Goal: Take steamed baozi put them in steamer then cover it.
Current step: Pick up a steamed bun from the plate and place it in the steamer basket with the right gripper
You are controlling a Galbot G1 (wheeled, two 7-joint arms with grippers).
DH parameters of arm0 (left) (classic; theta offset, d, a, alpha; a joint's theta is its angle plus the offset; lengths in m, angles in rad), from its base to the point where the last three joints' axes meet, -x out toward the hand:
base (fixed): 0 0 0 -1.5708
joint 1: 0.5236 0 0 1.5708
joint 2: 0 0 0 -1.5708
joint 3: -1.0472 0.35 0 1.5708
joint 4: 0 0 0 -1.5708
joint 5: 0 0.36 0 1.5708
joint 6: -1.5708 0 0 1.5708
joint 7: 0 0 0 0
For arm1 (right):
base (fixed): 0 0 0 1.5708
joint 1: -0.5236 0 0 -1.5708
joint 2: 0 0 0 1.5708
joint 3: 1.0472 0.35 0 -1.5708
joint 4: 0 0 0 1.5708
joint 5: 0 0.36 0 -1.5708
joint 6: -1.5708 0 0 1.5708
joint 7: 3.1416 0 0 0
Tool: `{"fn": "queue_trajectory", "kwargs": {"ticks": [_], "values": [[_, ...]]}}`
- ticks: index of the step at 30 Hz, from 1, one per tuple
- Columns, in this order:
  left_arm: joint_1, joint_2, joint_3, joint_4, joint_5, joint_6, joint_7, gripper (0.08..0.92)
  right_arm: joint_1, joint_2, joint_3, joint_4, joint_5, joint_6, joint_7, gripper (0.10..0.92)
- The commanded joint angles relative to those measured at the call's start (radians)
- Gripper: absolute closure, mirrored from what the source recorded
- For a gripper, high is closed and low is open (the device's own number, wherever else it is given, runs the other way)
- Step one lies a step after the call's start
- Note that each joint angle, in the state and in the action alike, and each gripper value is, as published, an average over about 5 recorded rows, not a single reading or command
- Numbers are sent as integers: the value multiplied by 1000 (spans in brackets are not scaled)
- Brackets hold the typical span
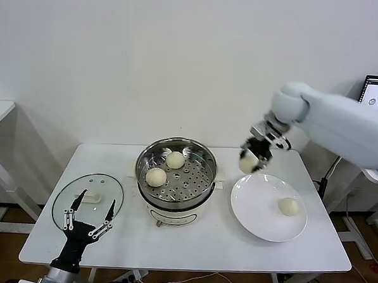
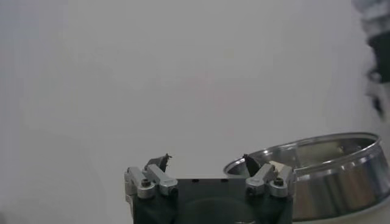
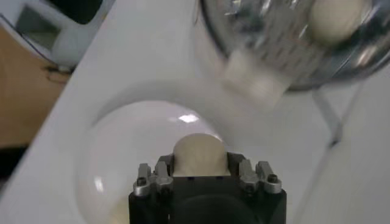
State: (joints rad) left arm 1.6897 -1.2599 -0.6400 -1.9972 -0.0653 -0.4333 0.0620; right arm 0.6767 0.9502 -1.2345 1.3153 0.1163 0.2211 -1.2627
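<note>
Two steamed baozi already sit on the perforated tray of the steamer at the table's centre — the task roughly half done. A third bun hangs clenched in the right gripper, raised above the far-left rim of the white plate and just right of the pot. The fourth bun rests on the plate's right side. The cover, a glass lid with a pale handle, lies flat on the table to the steamer's left. The left gripper stands over the lid's near edge, jaws spread wide and apparently not touching it. Two buns and the lid remain.
</note>
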Motion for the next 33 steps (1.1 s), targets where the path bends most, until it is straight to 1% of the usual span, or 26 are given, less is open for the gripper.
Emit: {"fn": "queue_trajectory", "kwargs": {"ticks": [1,7,15,23,33], "values": [[3,0,-2,1,-1,-2,0,177,81,239,30,70,-155,344,25,406],[4,1,-3,0,-2,-4,-1,177,-12,307,-7,111,-266,446,75,406],[0,2,0,3,-3,-7,-2,177,-114,360,-11,95,-380,520,83,398],[2,5,-3,4,-4,-11,-3,177,-189,366,-7,66,-446,545,82,397],[-1,2,-1,7,-5,-13,-3,177,-209,357,-5,66,-471,546,80,389]]}}
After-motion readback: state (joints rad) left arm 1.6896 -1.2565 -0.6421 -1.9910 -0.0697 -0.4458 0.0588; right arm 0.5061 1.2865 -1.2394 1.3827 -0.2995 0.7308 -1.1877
